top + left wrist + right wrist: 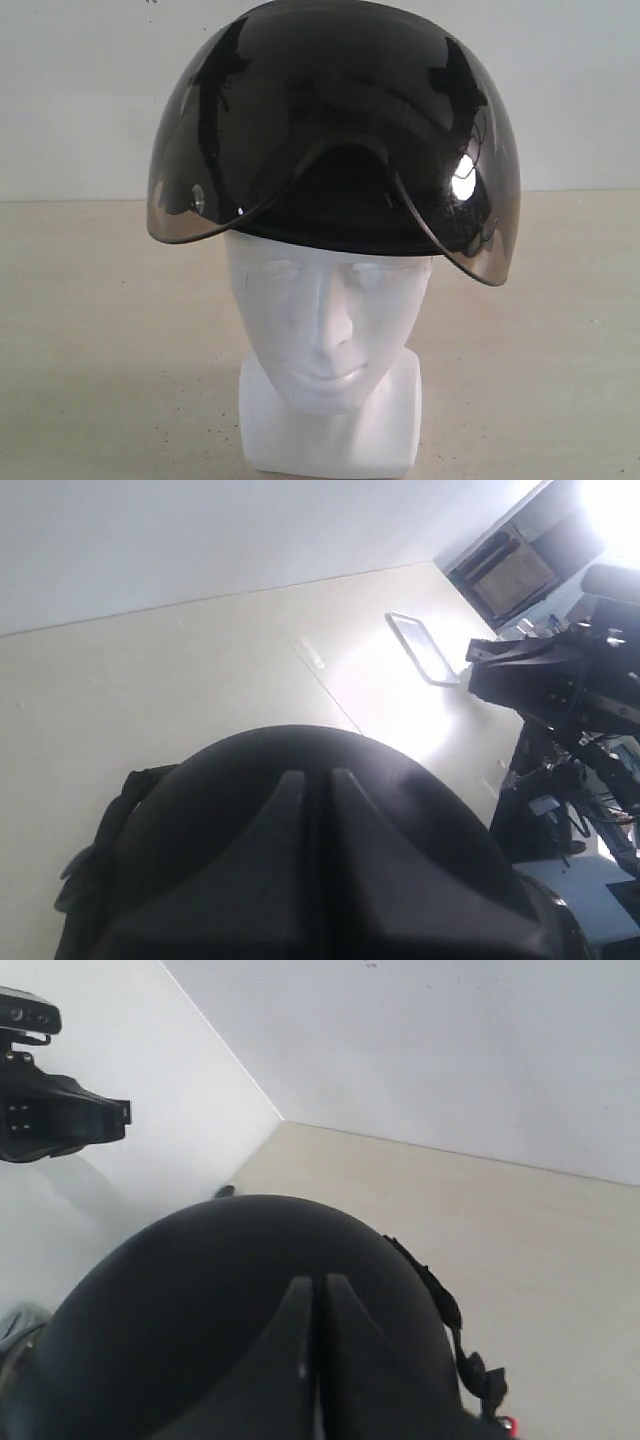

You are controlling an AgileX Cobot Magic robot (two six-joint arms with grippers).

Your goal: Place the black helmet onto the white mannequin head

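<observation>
Beige tabletop (90,330), matte and lightly speckled, runs back to a plain white wall (80,90); the light is flat and even from the front.

Left tool (316,777): both fingers are pressed together with only a thin seam between them, clenched on nothing. It sits close over the dark dome of the black helmet (335,120). I cannot tell whether it touches the shell.

Right tool (318,1282): same posture, fingers closed flat against each other and nothing between them, close over the opposite side of the dome. Contact cannot be told here either.

The helmet is seated on top of the white mannequin head (325,320), upright and roughly level. Its lower edge is at the forehead, leaving the face uncovered. The smoky visor (470,190) curves across the front of the shell, its tips flaring past both temples. A chin strap (450,1332) hangs loose at the shell's edge.

The head stands on its blocky base on the tabletop, facing forward.

Farther out, a pale flat rectangular object (420,648) lies on the tabletop; I cannot tell what it is. Beyond it is dark equipment (560,680) under strong glare from a bright corner of the room.
</observation>
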